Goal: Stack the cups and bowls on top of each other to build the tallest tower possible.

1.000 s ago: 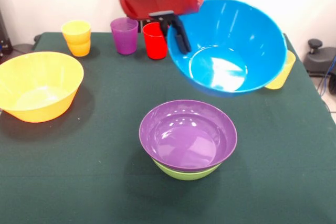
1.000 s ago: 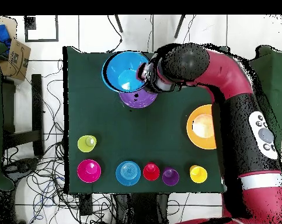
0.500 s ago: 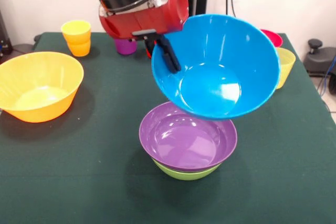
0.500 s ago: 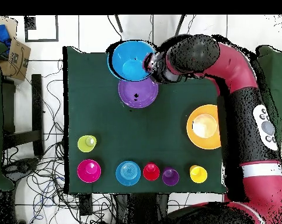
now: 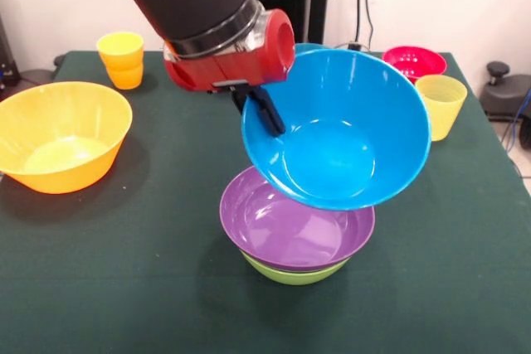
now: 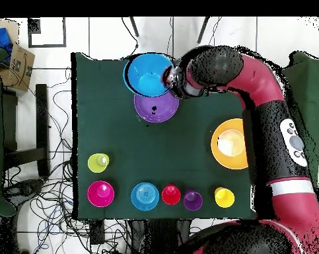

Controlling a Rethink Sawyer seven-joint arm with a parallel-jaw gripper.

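The jaws are clamped on the blue bowl's rim at its ten o'clock, holding it tilted just above the purple bowl, seemingly so it can nest there.

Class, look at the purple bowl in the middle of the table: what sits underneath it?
A green bowl sits under the purple bowl, nested; only its lower rim and base edge show. The rest, and anything inside it, is covered by the purple bowl.
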